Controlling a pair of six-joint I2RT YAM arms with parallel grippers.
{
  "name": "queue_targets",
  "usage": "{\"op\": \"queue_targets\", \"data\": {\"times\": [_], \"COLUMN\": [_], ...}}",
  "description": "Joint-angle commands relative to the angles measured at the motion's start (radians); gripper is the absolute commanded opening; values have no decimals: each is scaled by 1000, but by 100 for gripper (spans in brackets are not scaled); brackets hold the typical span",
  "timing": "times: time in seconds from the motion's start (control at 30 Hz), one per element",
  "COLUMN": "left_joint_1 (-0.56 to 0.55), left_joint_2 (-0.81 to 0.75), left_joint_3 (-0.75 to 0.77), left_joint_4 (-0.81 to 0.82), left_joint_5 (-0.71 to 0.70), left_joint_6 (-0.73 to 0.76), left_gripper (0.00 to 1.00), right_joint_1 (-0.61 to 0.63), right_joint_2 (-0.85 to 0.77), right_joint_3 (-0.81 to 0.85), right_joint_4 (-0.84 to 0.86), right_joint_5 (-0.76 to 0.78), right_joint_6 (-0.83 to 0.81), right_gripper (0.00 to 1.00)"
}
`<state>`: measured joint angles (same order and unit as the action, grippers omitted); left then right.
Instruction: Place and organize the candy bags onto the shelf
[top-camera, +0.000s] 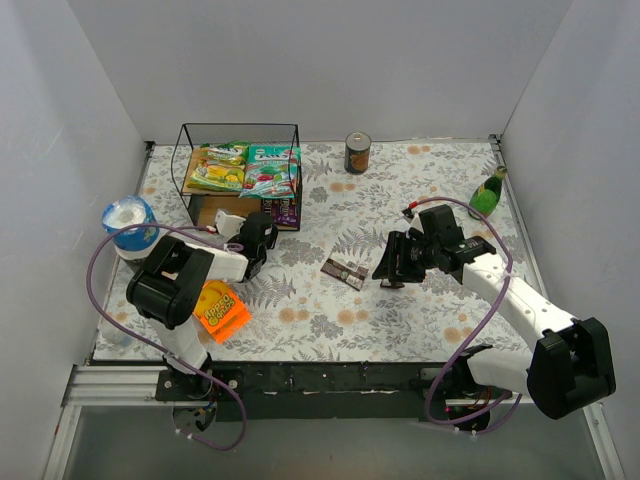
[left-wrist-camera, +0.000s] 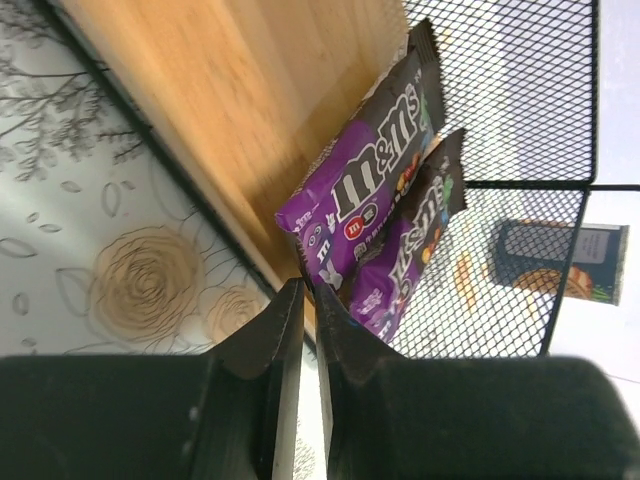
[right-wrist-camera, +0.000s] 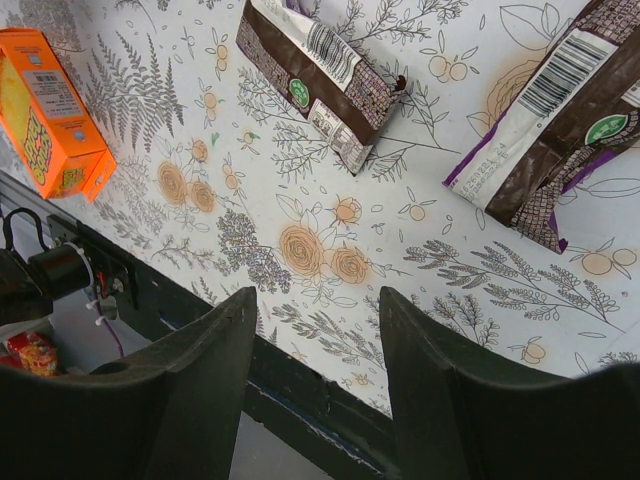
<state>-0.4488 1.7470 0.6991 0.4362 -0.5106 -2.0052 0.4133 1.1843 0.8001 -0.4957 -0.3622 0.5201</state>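
In the top view's upper left, a yellow-green glossy bag (top-camera: 218, 168) and a teal bag with red print (top-camera: 270, 170) are laid atop the black wire-framed wooden shelf (top-camera: 205, 210). Two purple packets (left-wrist-camera: 360, 190) are stood on its lower board, just beyond the left gripper (left-wrist-camera: 305, 300), whose jaws are all but closed (holding the edge of one packet). The right gripper (right-wrist-camera: 318, 300) is partly open, empty, over two brown packets (right-wrist-camera: 320, 70).

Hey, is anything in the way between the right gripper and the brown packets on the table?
Nothing visible. The right gripper is open, and only bare flowered cloth lies between it and the two brown packets. The orange package sits off to one side.
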Motion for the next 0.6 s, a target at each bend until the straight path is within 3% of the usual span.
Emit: {"op": "queue_targets", "data": {"times": [0.0, 0.57], "left_joint_1": [9, 7], "left_joint_2": [11, -254], "left_joint_3": [13, -89], "left_joint_4": [68, -106], "left_joint_5": [-37, -51], "left_joint_6": [-718, -560], "left_gripper": [9, 34], "right_joint_1": [-4, -5], "right_joint_2": [-18, 8], "right_joint_3": [-2, -16], "right_joint_4": [6, 35], "right_joint_5": [-1, 5], "right_joint_6": [-9, 0], "right_gripper": [59, 64]}}
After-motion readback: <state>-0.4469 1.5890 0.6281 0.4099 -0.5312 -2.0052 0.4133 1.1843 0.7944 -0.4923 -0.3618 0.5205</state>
